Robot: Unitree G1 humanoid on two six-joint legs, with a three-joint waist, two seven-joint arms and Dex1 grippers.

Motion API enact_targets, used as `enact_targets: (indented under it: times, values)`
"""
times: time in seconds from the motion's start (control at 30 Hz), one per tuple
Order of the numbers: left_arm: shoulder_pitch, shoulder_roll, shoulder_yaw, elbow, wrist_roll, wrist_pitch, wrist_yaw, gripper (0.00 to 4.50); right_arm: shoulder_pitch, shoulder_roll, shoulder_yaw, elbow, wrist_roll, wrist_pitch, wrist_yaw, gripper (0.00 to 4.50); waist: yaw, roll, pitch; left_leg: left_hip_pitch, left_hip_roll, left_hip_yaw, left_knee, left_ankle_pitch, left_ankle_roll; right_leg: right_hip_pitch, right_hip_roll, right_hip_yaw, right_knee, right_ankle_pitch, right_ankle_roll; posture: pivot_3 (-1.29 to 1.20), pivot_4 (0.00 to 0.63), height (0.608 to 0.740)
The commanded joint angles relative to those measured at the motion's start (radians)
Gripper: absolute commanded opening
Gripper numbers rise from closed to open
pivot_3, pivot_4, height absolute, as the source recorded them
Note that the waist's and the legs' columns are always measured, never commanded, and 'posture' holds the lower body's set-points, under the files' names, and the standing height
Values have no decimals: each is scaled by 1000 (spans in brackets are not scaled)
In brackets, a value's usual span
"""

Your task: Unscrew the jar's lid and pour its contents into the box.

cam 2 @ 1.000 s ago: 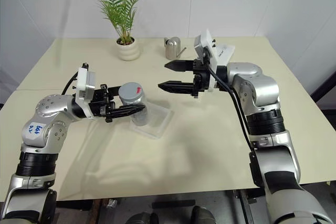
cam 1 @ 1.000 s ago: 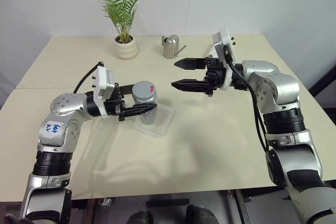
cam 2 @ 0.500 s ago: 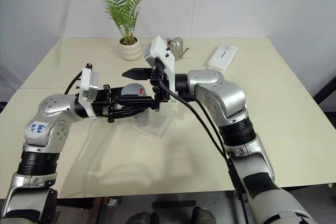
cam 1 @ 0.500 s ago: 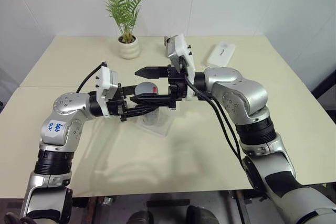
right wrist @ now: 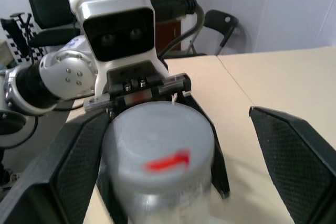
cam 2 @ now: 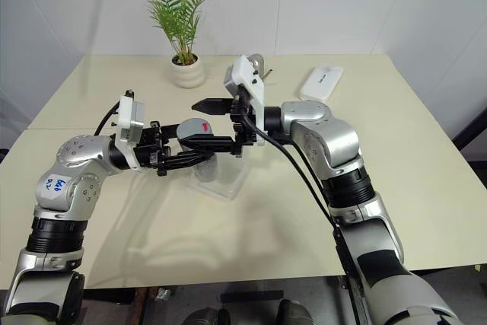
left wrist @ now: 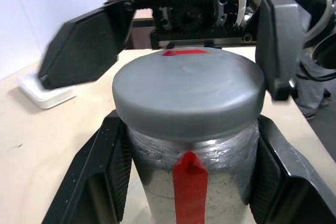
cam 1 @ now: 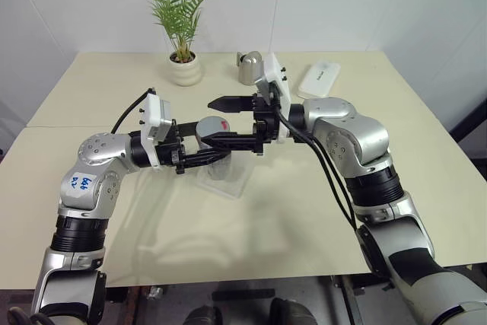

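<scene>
Above the clear box (cam 1: 221, 175) near the table's (cam 1: 304, 203) middle, I have the jar (left wrist: 190, 182) upright, long axis vertical, red stripe facing my left wrist camera, grey lid (left wrist: 188, 92) still on top. My left gripper (cam 1: 211, 156) reaches level toward the right, its fingers clamped on the jar's body below the lid. My right gripper (cam 1: 224, 122) points level toward the left, its fingers spread wide on either side of the lid, gripping nothing.
</scene>
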Motion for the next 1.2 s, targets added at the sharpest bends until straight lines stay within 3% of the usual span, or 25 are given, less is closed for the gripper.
enact_targets:
  times: [0.03,0.47,0.67,0.83,1.03,1.2]
  values:
    - [-15,4,14,-32,-21,-6,-10,2421,-15,-45,-69,40,-4,-31,7,4486,0,0,0,0,0,0,0,0,0,0,0,0,0,0,0,0,150,740]
    - [-7,25,30,-22,-11,-11,-21,2421,21,-159,-111,64,-7,-41,77,4486,-1,0,0,0,0,2,0,0,0,0,0,1,0,0,0,0,150,740]
    - [-13,16,21,-11,-4,-19,-16,2421,3,-74,-114,-55,89,44,53,4486,-1,0,0,1,1,2,0,0,0,0,1,2,0,0,0,0,150,740]
    - [-11,7,14,-15,-7,-17,-14,2421,22,16,-71,-129,73,57,-31,4486,0,0,0,1,1,2,0,0,0,0,0,2,1,0,0,0,150,740]
    - [-11,-7,8,-17,-6,-21,-8,2421,17,69,6,-102,3,23,-81,4486,1,0,0,1,0,2,1,0,0,0,0,2,1,0,0,0,150,740]
    - [-13,-9,10,-21,-7,-18,-11,2421,-10,71,-13,-23,-19,-18,-75,4486,0,0,0,1,0,2,0,0,0,-1,0,2,1,0,0,0,150,740]
